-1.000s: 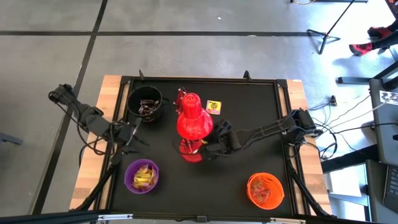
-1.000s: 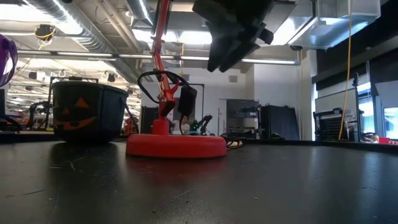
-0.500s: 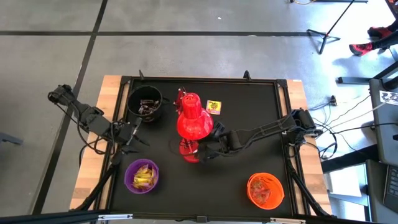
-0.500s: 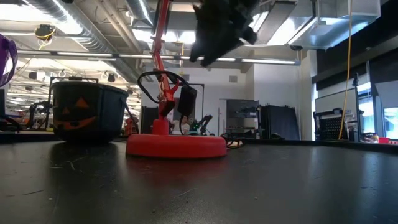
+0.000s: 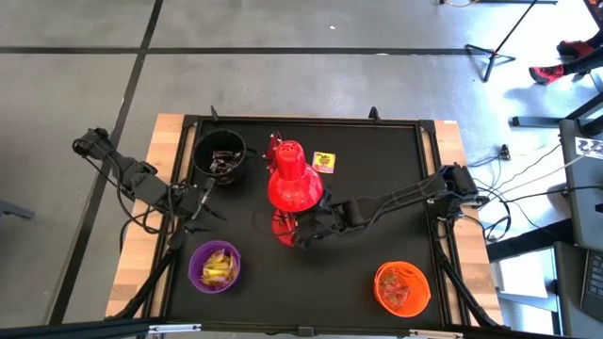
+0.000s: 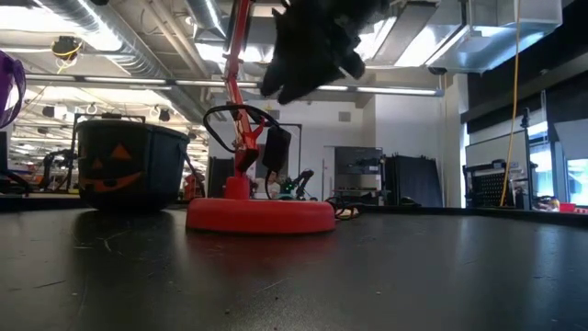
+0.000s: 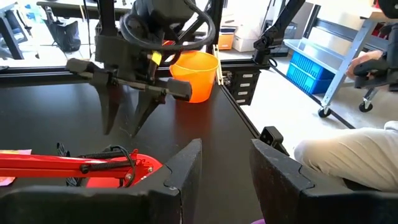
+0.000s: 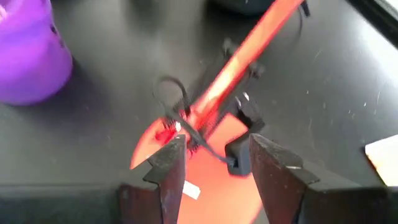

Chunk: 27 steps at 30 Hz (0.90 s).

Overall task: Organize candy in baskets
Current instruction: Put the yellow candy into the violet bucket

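We see the right gripper (image 5: 300, 235), fingers parted and empty, above the red lamp's base (image 5: 285, 229); one yellow candy (image 5: 323, 161) lies at its one o'clock. It risks toppling the lamp.

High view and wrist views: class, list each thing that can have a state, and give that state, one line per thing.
Black round plastic bucket: upright, holds dark candy.
Purple round plastic bucket: upright, holds yellow candy.
Orange round plastic bucket: upright, holds candy.
Red desk lamp with round base: standing mid-table.
Yellow wrapped candy: loose on the table.
Right tool: open, empty, above the lamp's base.
Left tool: open, empty, near the black bucket.
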### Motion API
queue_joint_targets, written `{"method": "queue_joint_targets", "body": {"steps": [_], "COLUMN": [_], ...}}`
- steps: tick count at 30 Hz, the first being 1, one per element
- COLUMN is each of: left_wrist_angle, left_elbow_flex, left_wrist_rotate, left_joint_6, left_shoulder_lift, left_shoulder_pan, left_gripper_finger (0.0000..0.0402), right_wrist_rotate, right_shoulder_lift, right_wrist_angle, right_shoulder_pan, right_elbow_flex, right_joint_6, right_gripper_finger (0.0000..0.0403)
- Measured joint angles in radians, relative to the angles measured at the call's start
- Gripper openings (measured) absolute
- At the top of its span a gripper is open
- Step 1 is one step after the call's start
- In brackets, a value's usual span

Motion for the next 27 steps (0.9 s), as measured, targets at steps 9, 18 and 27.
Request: {"method": "queue_joint_targets", "body": {"steps": [9, 18, 27], "left_wrist_angle": [0.0, 0.0, 0.01], "left_elbow_flex": [0.0, 0.0, 0.0], "left_wrist_rotate": [-0.007, -0.009, -0.009], "left_joint_6": [-0.004, -0.009, -0.031], "left_shoulder_lift": [0.0, 0.0, 0.0], "left_shoulder_pan": [0.0, 0.0, 0.0], "left_gripper_finger": [0.0125, 0.0125, 0.0125], "right_wrist_rotate": [-0.019, -0.022, -0.125], "right_shoulder_lift": [0.0, 0.0, -0.047], "right_wrist_angle": [0.007, 0.059, 0.245], "right_shoulder_pan": [-0.02, -0.02, -0.078], "right_elbow_flex": [-0.038, -0.038, -0.162], "right_joint_6": [0.021, -0.043, -0.07], "right_gripper_finger": [0.0172, 0.0172, 0.0172]}}
